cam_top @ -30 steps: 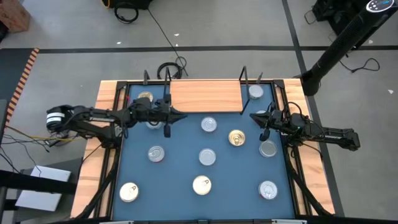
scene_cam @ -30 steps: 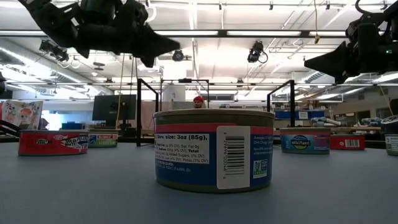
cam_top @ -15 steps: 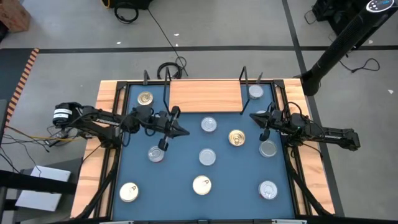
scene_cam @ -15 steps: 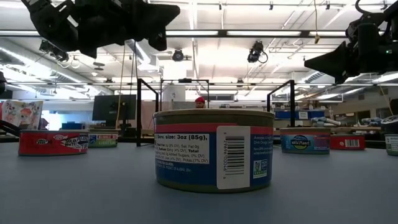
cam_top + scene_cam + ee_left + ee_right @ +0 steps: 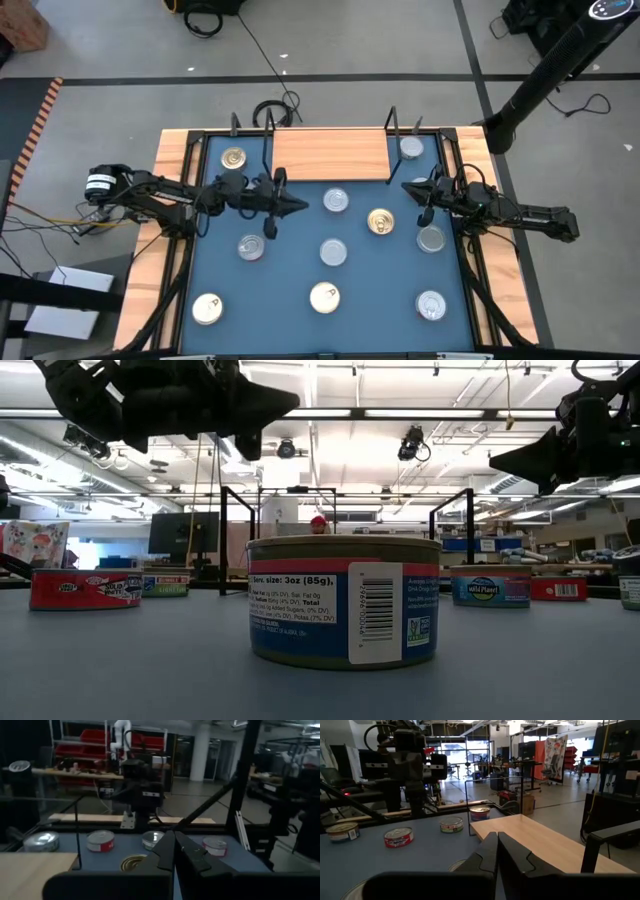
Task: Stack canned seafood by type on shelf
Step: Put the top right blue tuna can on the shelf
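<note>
Several round flat tins lie scattered on the blue table (image 5: 290, 270): silver-topped ones (image 5: 337, 200) (image 5: 333, 252), a gold-topped one (image 5: 380, 221) and others. One tin (image 5: 343, 600) fills the middle of the low view. The shelf (image 5: 330, 153), a light-wood board between black wire frames, lies at the far edge with no tin on its board. My left gripper (image 5: 300, 206) hovers shut and empty above the table, left of the silver tin, pointing level toward the right. My right gripper (image 5: 406, 186) waits shut and empty at the right, near the shelf's right frame.
A gold tin (image 5: 233, 157) sits left of the shelf's left frame and a silver tin (image 5: 411, 148) right of its right frame. Wooden rails (image 5: 150, 250) and black frame bars run along both table sides. Bare blue surface lies between the tins.
My left gripper has swung toward the table's near edge, away from the shelf's left end, then eased slightly back. It stays shut and empty. The gold tin left of the shelf now shows fully. No tin has moved.
</note>
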You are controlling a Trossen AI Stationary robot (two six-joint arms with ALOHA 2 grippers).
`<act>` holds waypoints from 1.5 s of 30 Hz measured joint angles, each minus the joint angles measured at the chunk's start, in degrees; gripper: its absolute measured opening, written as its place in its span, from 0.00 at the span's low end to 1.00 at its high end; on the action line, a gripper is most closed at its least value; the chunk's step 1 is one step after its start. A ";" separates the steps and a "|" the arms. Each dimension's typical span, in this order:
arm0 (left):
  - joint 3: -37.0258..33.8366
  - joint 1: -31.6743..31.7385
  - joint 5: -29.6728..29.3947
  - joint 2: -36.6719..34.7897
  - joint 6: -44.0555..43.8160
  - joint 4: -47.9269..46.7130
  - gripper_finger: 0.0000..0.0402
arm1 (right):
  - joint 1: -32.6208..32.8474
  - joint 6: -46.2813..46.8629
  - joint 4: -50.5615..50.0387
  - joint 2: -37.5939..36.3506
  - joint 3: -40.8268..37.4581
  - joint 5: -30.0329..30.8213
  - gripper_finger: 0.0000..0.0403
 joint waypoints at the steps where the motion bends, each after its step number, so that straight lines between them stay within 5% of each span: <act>1: 0.00 0.00 -0.26 0.00 -0.54 -0.01 0.03 | 0.00 -0.01 0.00 0.00 0.00 0.01 0.06; 25: 0.00 -2.99 1.29 12.61 5.64 13.35 0.03 | 0.00 0.00 0.00 -0.01 0.00 0.00 0.06; 41: 1.07 -2.99 2.11 12.24 5.23 3.75 0.03 | 0.00 -0.01 0.00 0.00 0.00 0.01 0.06; 45: 6.43 -2.99 2.07 12.24 4.37 -7.01 0.03 | 0.00 0.00 0.00 -0.01 0.00 0.01 0.06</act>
